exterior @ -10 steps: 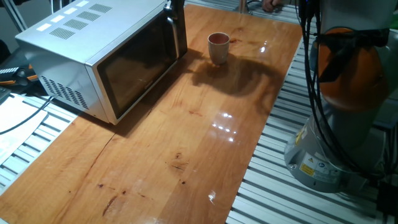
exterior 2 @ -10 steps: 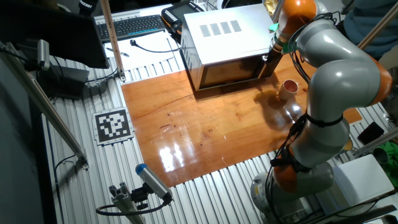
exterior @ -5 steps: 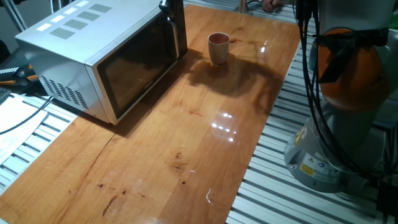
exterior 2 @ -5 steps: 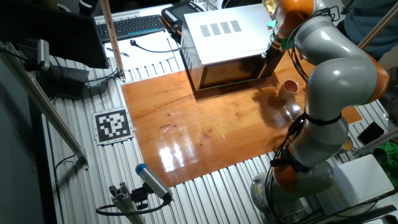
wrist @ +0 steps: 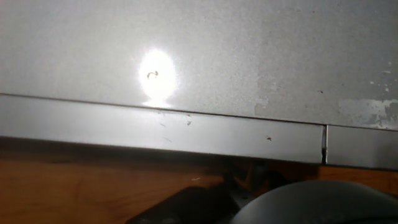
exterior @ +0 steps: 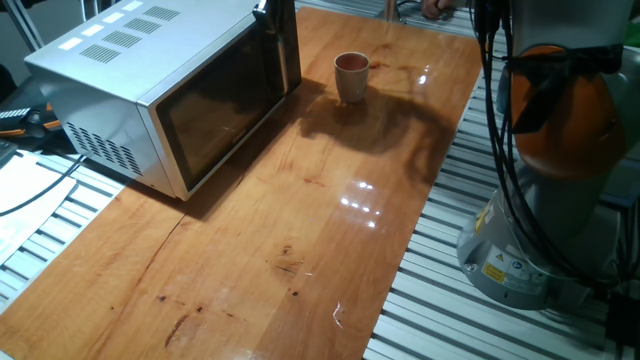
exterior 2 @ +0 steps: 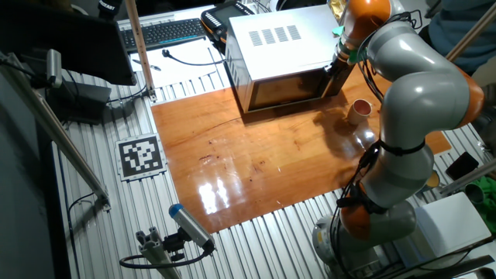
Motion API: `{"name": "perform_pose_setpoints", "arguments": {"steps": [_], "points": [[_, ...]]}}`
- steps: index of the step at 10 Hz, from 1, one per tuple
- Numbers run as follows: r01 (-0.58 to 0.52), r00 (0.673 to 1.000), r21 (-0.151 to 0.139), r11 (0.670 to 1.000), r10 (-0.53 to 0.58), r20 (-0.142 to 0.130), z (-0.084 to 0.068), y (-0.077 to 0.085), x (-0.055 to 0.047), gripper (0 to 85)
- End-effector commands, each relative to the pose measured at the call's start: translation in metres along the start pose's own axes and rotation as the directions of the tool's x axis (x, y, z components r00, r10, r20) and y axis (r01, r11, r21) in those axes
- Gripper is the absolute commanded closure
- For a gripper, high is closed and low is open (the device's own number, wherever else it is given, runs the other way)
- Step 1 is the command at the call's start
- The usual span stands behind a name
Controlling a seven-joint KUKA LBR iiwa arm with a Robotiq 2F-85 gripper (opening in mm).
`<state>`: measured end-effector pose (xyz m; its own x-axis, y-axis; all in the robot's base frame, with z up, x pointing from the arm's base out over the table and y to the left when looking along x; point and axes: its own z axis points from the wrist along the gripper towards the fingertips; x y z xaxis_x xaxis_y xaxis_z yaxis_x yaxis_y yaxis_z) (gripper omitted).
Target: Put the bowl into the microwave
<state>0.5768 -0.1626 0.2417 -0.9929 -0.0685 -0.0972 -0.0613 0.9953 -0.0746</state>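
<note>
Hand view is showing you the microwave (wrist: pixel 199 56) filling the frame; the gripper (exterior: pixel 280 15) has crept onto its handle, finger state unclear, the bowl (exterior: pixel 351 76) sitting untouched.

You'll find no readable text anywhere; the yellow label (exterior: pixel 497 272) on the robot base (exterior: pixel 520 255) is too small.

A lab: fiducial tag (exterior 2: pixel 141 156), keyboard (exterior 2: pixel 165 32), slatted aluminium bench (exterior 2: pixel 263 240).

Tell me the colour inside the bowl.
Reddish-brown inside the bowl, cream-white outside; it shows best in the fixed view facing the microwave door.
</note>
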Motion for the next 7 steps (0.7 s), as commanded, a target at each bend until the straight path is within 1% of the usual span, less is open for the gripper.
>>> {"name": "perform_pose_setpoints", "arguments": {"steps": [1, 3, 6, 7], "points": [[0.0, 1.0, -0.001, 1.0, 0.0, -0.002, 0.0003, 0.0005, -0.0006, 51.0], [-0.001, 1.0, -0.009, 1.0, 0.001, -0.003, 0.0027, 0.0008, -0.0024, 51.0], [-0.002, 1.0, -0.023, 1.0, 0.002, -0.003, 0.0037, 0.0001, -0.0025, 51.0], [-0.006, 1.0, -0.029, 1.0, 0.006, -0.005, 0.0039, -0.0001, -0.0024, 68.0]]}}
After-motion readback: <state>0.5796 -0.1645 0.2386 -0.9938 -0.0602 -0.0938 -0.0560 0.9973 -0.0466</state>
